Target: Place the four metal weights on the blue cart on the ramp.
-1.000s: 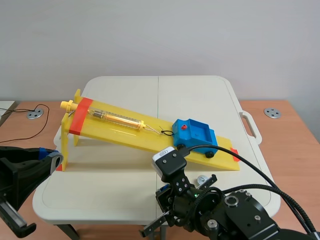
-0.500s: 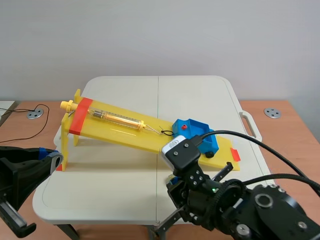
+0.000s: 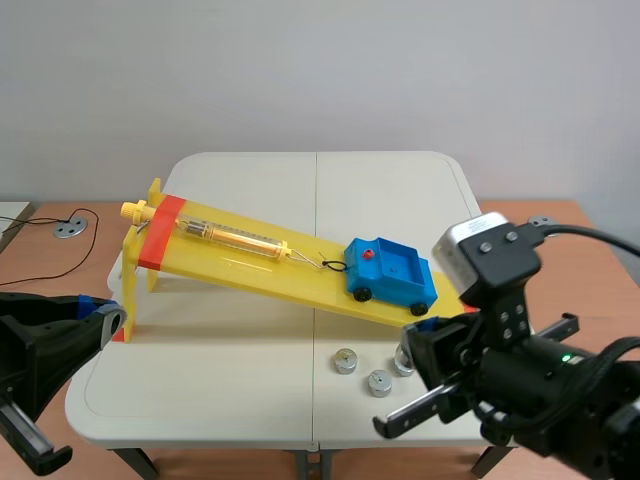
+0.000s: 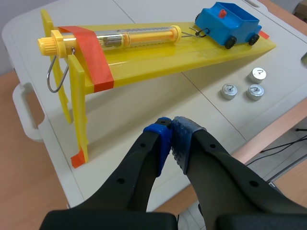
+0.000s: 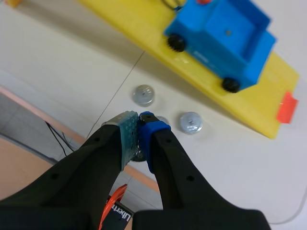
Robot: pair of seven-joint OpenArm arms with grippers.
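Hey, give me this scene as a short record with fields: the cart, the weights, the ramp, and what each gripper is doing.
cart: blue cart, tray empty, hooked to the spring scale
ramp: yellow ramp, cart near its low end
weights: three metal weights visible on the white table beside the ramp's low end; a fourth not seen
left gripper: fingers shut on nothing, back from the ramp's raised end
right gripper: fingers shut on nothing, above the weights

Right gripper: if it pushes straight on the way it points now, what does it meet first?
Likely the metal weight just ahead of the right gripper, though depth is unclear; the table could come first.
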